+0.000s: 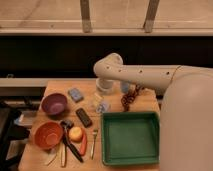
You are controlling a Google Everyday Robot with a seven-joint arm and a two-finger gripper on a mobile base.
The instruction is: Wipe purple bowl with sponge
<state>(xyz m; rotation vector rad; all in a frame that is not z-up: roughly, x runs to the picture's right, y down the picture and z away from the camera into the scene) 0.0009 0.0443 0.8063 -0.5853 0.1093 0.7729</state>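
Front edge: orange bowl [48, 135], green tray [130, 141], apparently idle clutter. Behind: purple bowl [54, 104] sat upright, mouth up, ready for wiping. Gripper [101, 101] hung over table [60, 89] middle, right of bowl, jaws spread wide, nothing held, likely readied for pickup. Sponge lay flat on table, just right of bowl, untouched, apart from gripper.
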